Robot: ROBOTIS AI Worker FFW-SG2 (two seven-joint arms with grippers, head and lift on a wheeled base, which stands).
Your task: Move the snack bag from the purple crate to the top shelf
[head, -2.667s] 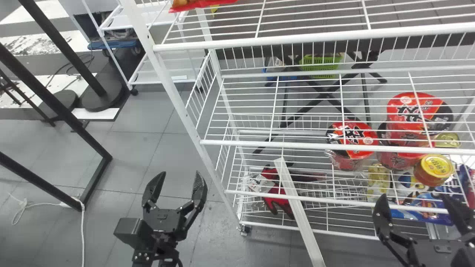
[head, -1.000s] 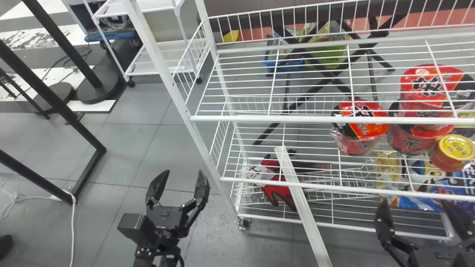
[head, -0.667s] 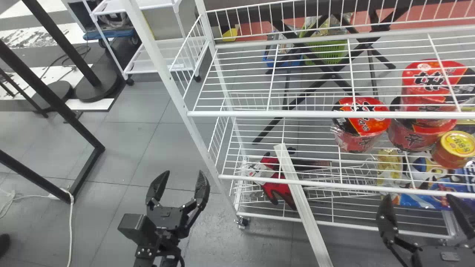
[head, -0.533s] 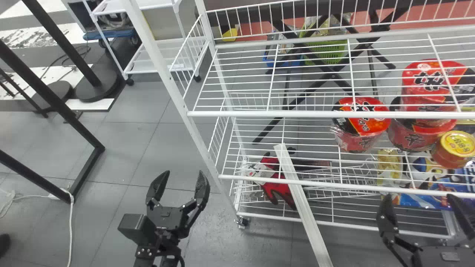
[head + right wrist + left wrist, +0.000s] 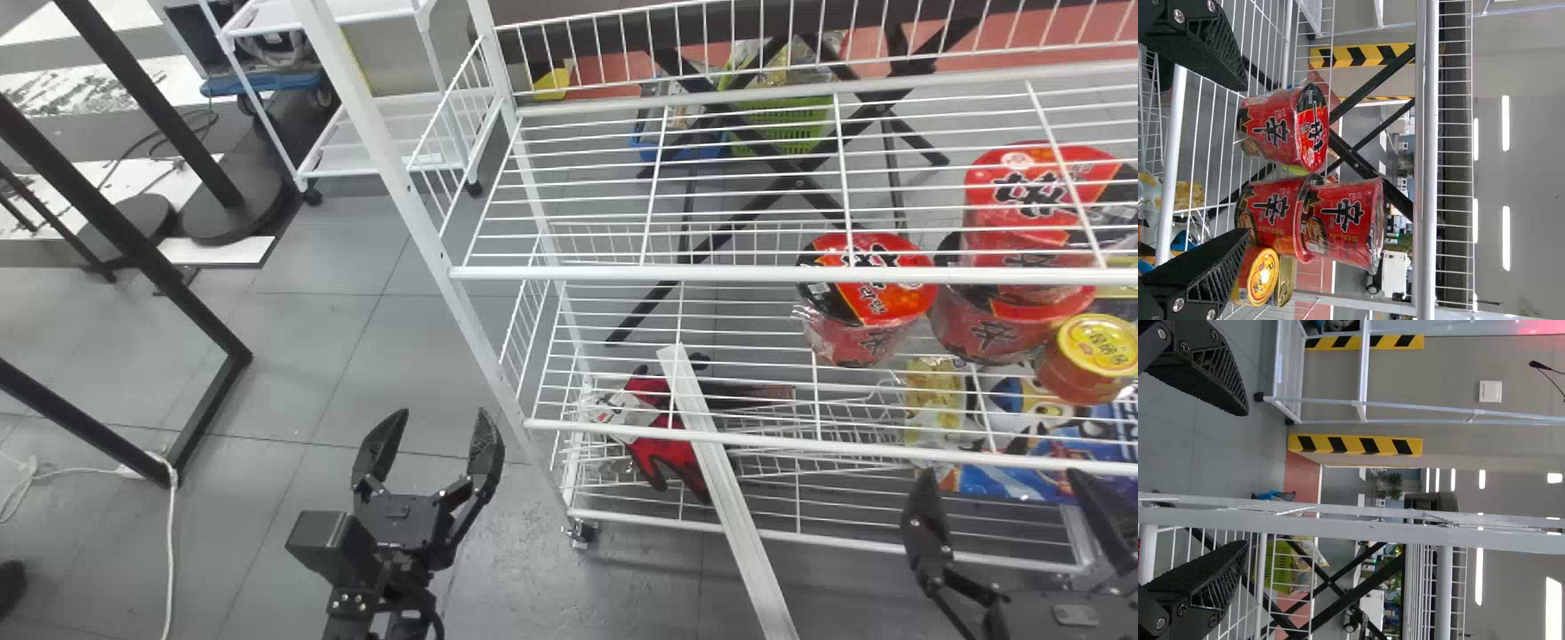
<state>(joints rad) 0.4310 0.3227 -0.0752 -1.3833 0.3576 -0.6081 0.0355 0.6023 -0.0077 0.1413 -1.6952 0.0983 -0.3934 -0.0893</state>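
In the head view my left gripper (image 5: 432, 427) stands open over the floor, just left of the white rack's front post (image 5: 418, 218). My right gripper (image 5: 1003, 480) is open before the lower right part of the rack. The left wrist view has the open left gripper (image 5: 1246, 479) beside the post, with nothing between its fingers. In the right wrist view the open right gripper (image 5: 1246, 160) faces the cup noodles shelf, and a higher shelf's front bar (image 5: 1426, 160) lies above it. A yellowish bag (image 5: 933, 400) and a blue packet (image 5: 1013, 482) lie low in the rack.
Red noodle cups (image 5: 867, 298) and a yellow-lidded jar (image 5: 1093, 351) share a shelf. A red glove (image 5: 667, 436) lies lower, behind a slanting white bar (image 5: 733, 498). A black frame (image 5: 204, 427) stands on the left floor, and a white cart (image 5: 391, 164) behind.
The head view has shifted so that the rack appears higher; a red bag at its top edge has dropped out of that view. Both grippers remain open, almost in place.
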